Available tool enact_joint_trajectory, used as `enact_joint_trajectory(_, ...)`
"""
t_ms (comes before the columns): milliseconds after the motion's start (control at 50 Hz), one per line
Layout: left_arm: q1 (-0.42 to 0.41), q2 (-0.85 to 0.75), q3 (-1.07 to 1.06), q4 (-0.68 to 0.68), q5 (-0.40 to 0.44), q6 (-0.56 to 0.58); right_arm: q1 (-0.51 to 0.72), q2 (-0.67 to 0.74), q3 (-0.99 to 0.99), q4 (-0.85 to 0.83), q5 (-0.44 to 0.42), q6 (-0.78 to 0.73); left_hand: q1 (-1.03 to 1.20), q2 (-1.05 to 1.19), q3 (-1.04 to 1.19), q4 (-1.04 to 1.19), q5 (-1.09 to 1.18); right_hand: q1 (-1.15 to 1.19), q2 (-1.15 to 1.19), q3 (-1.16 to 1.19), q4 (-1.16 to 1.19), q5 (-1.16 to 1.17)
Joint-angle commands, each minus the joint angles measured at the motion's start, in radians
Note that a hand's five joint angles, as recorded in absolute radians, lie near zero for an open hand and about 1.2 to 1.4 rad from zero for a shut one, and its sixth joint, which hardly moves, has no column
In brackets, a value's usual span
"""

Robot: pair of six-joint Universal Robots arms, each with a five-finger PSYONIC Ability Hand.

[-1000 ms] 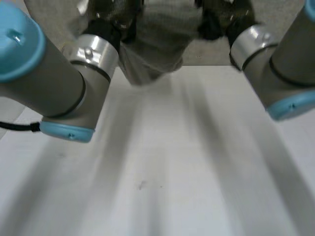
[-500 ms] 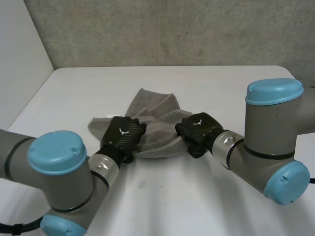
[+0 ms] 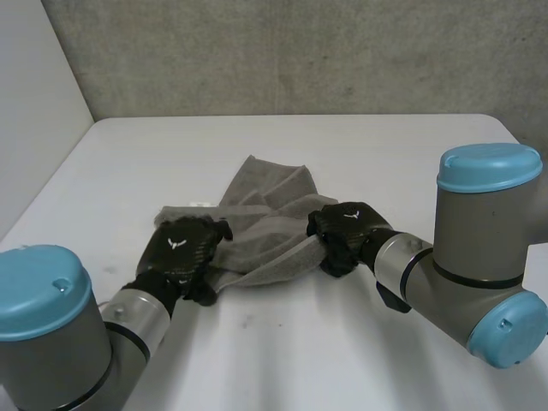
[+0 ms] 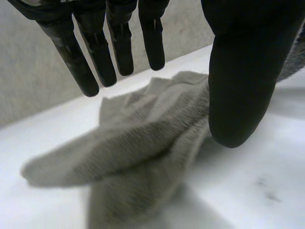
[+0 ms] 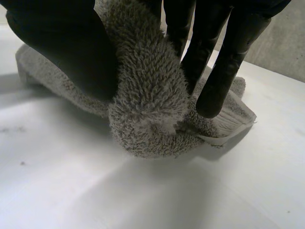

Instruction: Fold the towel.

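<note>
A grey towel (image 3: 261,214) lies crumpled in the middle of the white table (image 3: 368,145). My left hand (image 3: 181,248) is at the towel's near left edge. In the left wrist view its fingers (image 4: 90,52) hang straight and spread above the towel (image 4: 138,143), its thumb (image 4: 238,86) beside a fold, and it is open. My right hand (image 3: 347,233) is at the towel's near right edge. In the right wrist view its thumb (image 5: 57,47) and fingers (image 5: 224,62) pinch a bunched roll of the towel (image 5: 147,95) just above the table, so it is shut on the towel.
A grey wall (image 3: 300,51) stands behind the table's far edge. The table's left edge (image 3: 51,180) runs diagonally beside a pale side wall. Bare tabletop lies around the towel, in front of both arms and to the far right.
The towel has come down from the air onto the table. My left hand has opened, let go and drawn back to the near left. The right hand still holds its bunch.
</note>
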Motion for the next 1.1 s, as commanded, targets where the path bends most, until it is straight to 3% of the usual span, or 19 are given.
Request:
enact_joint_trajectory(20, 0.004, -0.071, 0.012, -0.027, 0.003, -0.128, 0.003, -0.006, 0.0, 0.001, 0.003, 0.04, 0.15, 0.154, 0.154, 0.153, 0.153, 0.443, 0.222, 0.206, 0.206, 0.254)
enact_joint_trajectory(200, 0.004, -0.159, 0.058, -0.019, 0.001, -0.136, 0.003, -0.02, 0.01, 0.001, 0.003, 0.051, 0.212, 0.216, 0.216, 0.215, 0.214, 0.443, 0.222, 0.206, 0.206, 0.254)
enact_joint_trajectory(280, 0.001, -0.194, 0.081, -0.016, 0.001, -0.136, 0.003, -0.023, 0.009, 0.001, 0.003, 0.077, 0.388, 0.392, 0.392, 0.391, 0.39, 0.443, 0.222, 0.206, 0.206, 0.254)
enact_joint_trajectory(460, 0.0, -0.234, 0.126, 0.042, 0.0, -0.145, 0.003, -0.026, 0.015, 0.003, 0.003, 0.121, 0.412, 0.416, 0.415, 0.414, 0.414, 0.443, 0.222, 0.206, 0.206, 0.254)
enact_joint_trajectory(580, -0.019, -0.271, 0.156, 0.061, -0.002, -0.154, -0.001, -0.028, 0.015, 0.0, 0.006, 0.157, 0.641, 0.645, 0.644, 0.643, 0.643, 0.443, 0.222, 0.206, 0.206, 0.254)
enact_joint_trajectory(600, -0.029, -0.272, 0.161, 0.061, -0.002, -0.154, -0.002, -0.029, 0.015, 0.0, 0.004, 0.164, 0.882, 0.886, 0.886, 0.885, 0.884, 0.443, 0.222, 0.206, 0.206, 0.254)
enact_joint_trajectory(620, -0.029, -0.272, 0.161, 0.061, -0.002, -0.154, -0.004, -0.032, 0.014, 0.001, 0.003, 0.166, 0.884, 0.888, 0.888, 0.887, 0.887, 0.443, 0.222, 0.206, 0.206, 0.254)
enact_joint_trajectory(800, -0.019, -0.082, 0.135, 0.047, -0.008, -0.139, -0.002, -0.083, 0.017, 0.017, -0.008, 0.095, 0.913, 0.917, 0.917, 0.916, 0.916, 0.443, 0.222, 0.206, 0.206, 0.254)
enact_joint_trajectory(860, -0.009, -0.007, 0.1, 0.036, -0.002, -0.132, 0.006, -0.112, 0.04, 0.064, -0.042, -0.038, 0.913, 0.917, 0.917, 0.916, 0.916, 0.408, 0.188, 0.172, 0.172, 0.22)
enact_joint_trajectory(900, 0.006, 0.063, 0.058, 0.013, 0.004, -0.11, 0.015, -0.127, 0.052, 0.192, -0.066, -0.224, 0.913, 0.917, 0.917, 0.916, 0.916, -0.223, -0.443, -0.459, -0.459, -0.411)
enact_joint_trajectory(920, 0.018, 0.091, 0.04, -0.005, 0.004, -0.084, 0.013, -0.132, 0.043, 0.27, -0.065, -0.318, 0.913, 0.917, 0.917, 0.916, 0.916, -0.383, -0.603, -0.619, -0.619, -0.572)
enact_joint_trajectory(980, 0.039, 0.113, 0.003, -0.028, 0.004, -0.022, -0.002, -0.143, 0.008, 0.337, -0.068, -0.4, 0.913, 0.917, 0.917, 0.916, 0.916, -0.495, -0.716, -0.731, -0.731, -0.684)
enact_joint_trajectory(1100, 0.055, 0.119, -0.057, -0.036, 0.006, 0.061, -0.005, -0.143, -0.074, 0.33, -0.071, -0.405, 0.913, 0.917, 0.917, 0.916, 0.916, -0.587, -0.807, -0.823, -0.823, -0.776)
